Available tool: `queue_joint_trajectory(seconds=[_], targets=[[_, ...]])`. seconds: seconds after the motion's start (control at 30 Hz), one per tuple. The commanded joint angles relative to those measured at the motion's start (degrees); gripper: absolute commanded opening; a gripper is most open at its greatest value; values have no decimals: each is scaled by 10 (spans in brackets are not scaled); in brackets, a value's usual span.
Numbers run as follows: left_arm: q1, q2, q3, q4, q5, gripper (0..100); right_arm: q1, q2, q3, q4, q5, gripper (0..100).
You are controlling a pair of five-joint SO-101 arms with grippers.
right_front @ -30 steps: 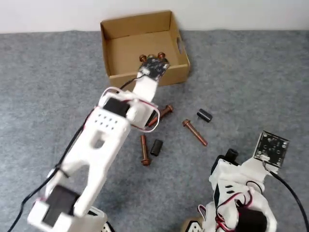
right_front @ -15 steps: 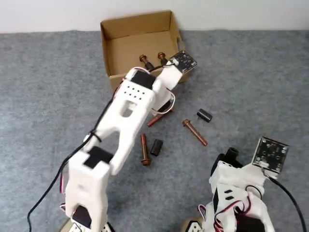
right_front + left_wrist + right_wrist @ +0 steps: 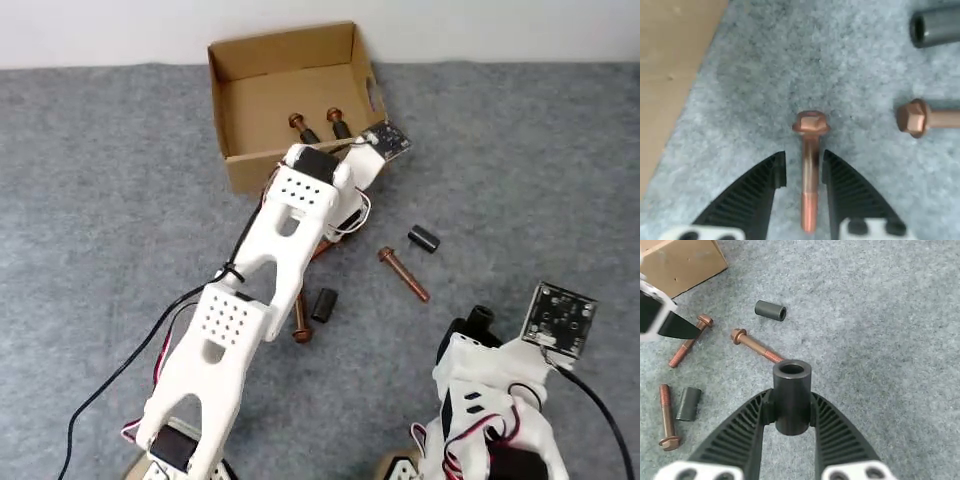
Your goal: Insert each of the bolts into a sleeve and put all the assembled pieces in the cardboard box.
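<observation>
While your left gripper (image 3: 804, 161) straddles a bolt (image 3: 811, 123) on the grey carpet (image 3: 765, 60) just beside the cardboard box (image 3: 285, 45), jaws open either side of the shank, your right gripper (image 3: 791, 412) clamps a black sleeve (image 3: 791, 385) upright. Two sleeved bolts (image 3: 298, 124) lie inside the box.

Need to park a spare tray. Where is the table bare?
Bare grey carpet lies left of the brown cardboard box and white left arm, and right of the box beyond the right arm. Between the arms, copper bolts and black cylindrical sleeves crowd it.
</observation>
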Motion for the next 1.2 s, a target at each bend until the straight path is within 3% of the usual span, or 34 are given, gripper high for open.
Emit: queue_joint_trajectory(seconds=[0.0, 0.17, 0.57, 0.83, 1.0, 1.17], targets=[[-1, 35, -86, 25, -3, 129, 5, -3, -3, -15, 7, 8], [3, 72, -155, 44, -3, 110, 5, -3, -3, -15, 7, 8], [10, 77, -154, 69, -7, 6, 5, -3, -2, -14, 7, 8], [28, 72, -155, 74, 0, 5, 5, -3, -2, -13, 7, 8], [36, 47, -157, 75, 79, 5, 5, -3, -2, -13, 7, 8], [33, -30, -153, 76, 98, 4, 4, -3, -2, -13, 7, 8]])
